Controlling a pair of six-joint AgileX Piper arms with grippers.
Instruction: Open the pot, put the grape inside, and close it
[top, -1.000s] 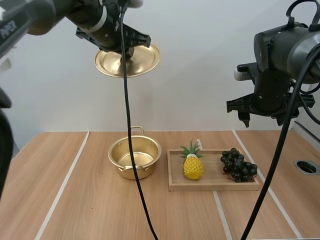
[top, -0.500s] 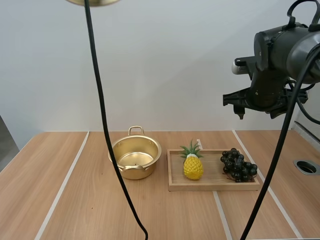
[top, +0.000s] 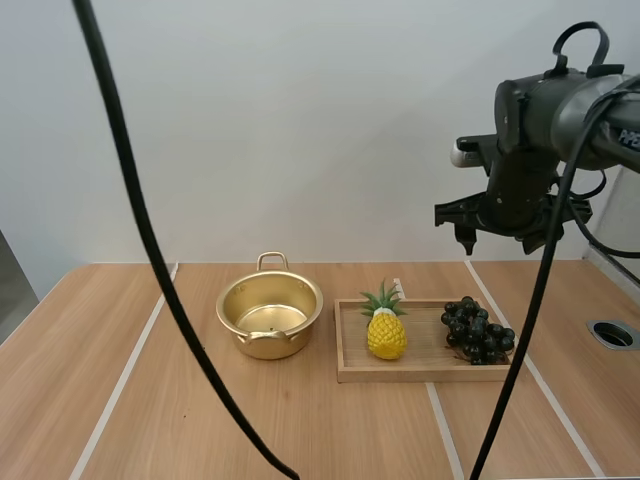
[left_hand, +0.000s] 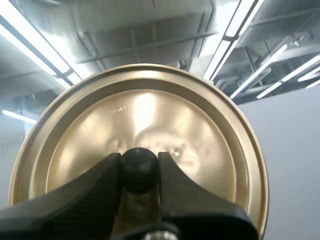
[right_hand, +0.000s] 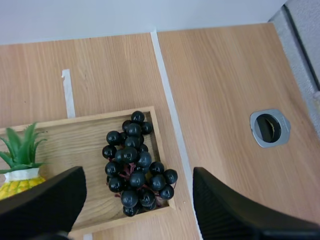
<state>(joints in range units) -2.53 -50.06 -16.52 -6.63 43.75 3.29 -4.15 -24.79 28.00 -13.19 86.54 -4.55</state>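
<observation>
The gold pot (top: 270, 318) stands uncovered on the table, left of the wooden tray (top: 428, 372). A dark bunch of grapes (top: 477, 331) lies at the tray's right end. My right gripper (top: 500, 240) hangs open high above that end, and in the right wrist view its fingers (right_hand: 220, 205) stand wide apart over the grapes (right_hand: 134, 162). My left gripper (left_hand: 139, 172) is shut on the black knob of the gold lid (left_hand: 145, 120), which it holds up with the lid's top facing the camera.
A toy pineapple (top: 386, 331) stands in the tray's left half, beside the grapes. A round metal-rimmed hole (top: 612, 334) sits in the table at the far right. White tape lines run across the wooden tabletop (top: 180, 420).
My left arm has lifted the lid up and out of the high view. My right arm has shifted slightly left and away, still above the tray.
</observation>
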